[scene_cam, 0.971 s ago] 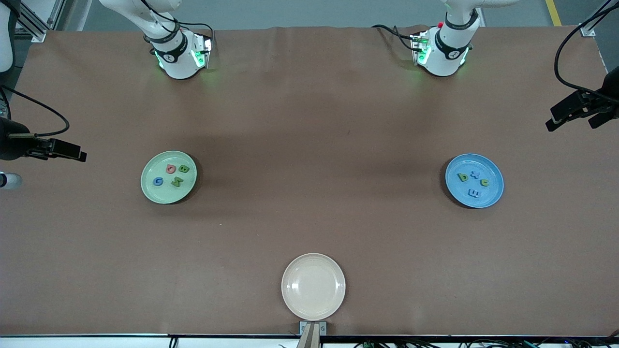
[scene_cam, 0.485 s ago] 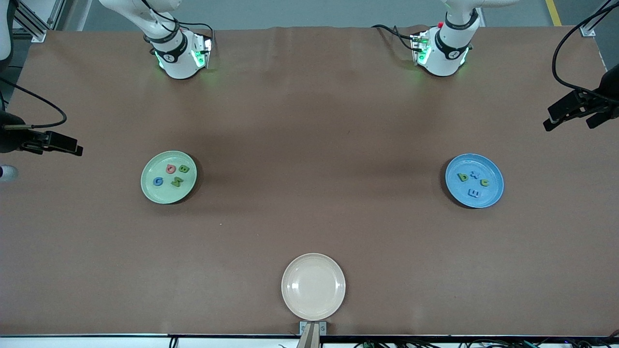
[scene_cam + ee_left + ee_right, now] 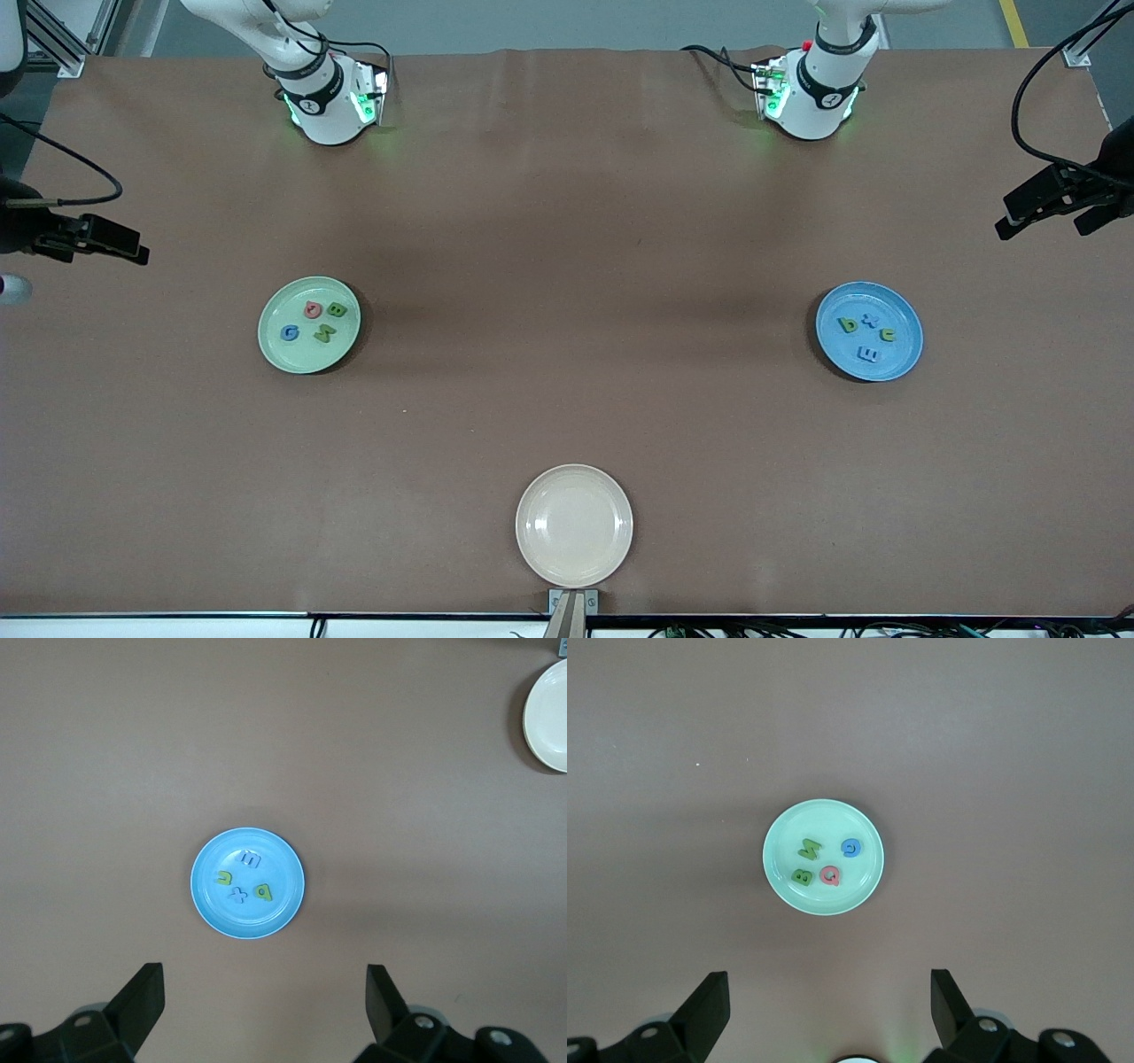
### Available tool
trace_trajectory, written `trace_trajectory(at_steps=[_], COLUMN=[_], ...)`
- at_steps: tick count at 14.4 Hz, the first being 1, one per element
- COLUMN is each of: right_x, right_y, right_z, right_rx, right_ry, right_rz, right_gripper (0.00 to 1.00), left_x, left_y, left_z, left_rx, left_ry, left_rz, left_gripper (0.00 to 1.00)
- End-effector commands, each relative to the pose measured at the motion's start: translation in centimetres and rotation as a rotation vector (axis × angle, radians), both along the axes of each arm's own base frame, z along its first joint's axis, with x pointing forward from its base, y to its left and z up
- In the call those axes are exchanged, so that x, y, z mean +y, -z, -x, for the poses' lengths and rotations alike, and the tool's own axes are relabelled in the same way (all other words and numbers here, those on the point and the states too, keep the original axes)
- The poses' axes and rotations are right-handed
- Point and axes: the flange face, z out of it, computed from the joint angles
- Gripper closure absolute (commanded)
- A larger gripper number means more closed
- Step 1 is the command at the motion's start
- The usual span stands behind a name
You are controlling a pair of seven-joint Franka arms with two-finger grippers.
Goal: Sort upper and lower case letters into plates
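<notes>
The right gripper [image 3: 106, 246] was seen at the edge of the table at the right arm's end, raised, its fingers [image 3: 709, 1001] spread wide and nothing held. The mint plate [image 3: 308, 324] lay toward that end, with four letters in it: a pink one [image 3: 312, 309], a green B [image 3: 336, 309], a blue one [image 3: 289, 332] and a green one [image 3: 324, 333]. The beige plate [image 3: 574, 525] lay nearest the front camera, between the two coloured plates, and no letter was seen in it. The blue plate [image 3: 869, 330] lay toward the left arm's end, with a green b [image 3: 848, 325], a pale x [image 3: 871, 322], a green c [image 3: 888, 334] and a pale blue E-like piece [image 3: 870, 354] in it. The left gripper [image 3: 1045, 206] was held raised at that end, its fingers [image 3: 384, 997] likewise spread and empty.

The sorting was judged finished or nearly so. One risk was noted: if the pale blue piece were a capital E, it would be misfiled among lower-case letters. A further reach could also nudge a plate.
</notes>
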Motion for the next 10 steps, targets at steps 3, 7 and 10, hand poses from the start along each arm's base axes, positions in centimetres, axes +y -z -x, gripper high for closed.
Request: trace_trajectory(at_steps=[3, 7, 10], right_x=[-0.2, -0.2, -0.1], right_y=[-1.7, -3.3, -4.1], right_z=[3.5, 4.9, 5.5], right_rx=[-0.024, -0.049, -0.056], right_ry=[0.001, 0.004, 0.003], right_rz=[0.005, 0.003, 0.003], right_gripper=[0.00, 0.00, 0.00], left_x=[-0.1, -0.1, -0.2], left_y=[-0.9, -0.9, -0.9], left_z=[0.6, 0.6, 0.6], left_rx=[-0.001, -0.001, -0.001], left_ry=[0.004, 0.004, 0.005], left_rz=[0.015, 0.015, 0.015], left_gripper=[0.00, 0.00, 0.00])
